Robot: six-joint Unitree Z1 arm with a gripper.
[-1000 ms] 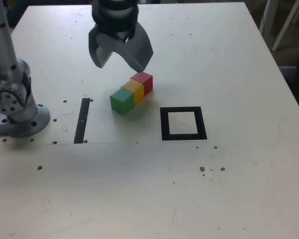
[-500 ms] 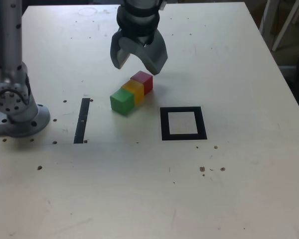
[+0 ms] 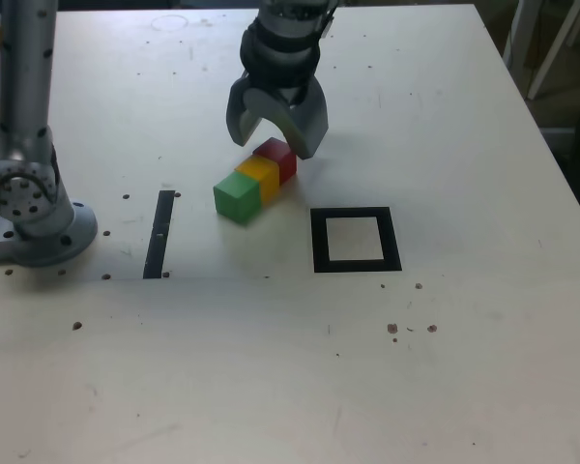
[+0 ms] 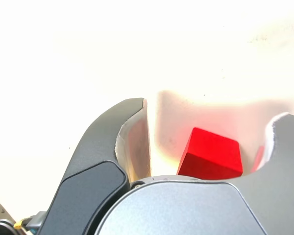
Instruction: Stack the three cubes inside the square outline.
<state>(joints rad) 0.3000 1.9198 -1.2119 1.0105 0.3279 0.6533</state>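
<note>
Only red cube between hand jaws up close, yellow, green unseen.

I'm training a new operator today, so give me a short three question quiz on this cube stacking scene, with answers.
1. True or false: a cube already sits inside the square outline.
2. Which cube is nearest the tool? A) green cube B) yellow cube C) red cube
3. How are the three cubes arranged on the table?

Key:
1. False; its pale centre is bare.
2. C; in the wrist view the red cube lies between the open jaws.
3. Touching in a diagonal row, green, yellow, red, none stacked.
</note>
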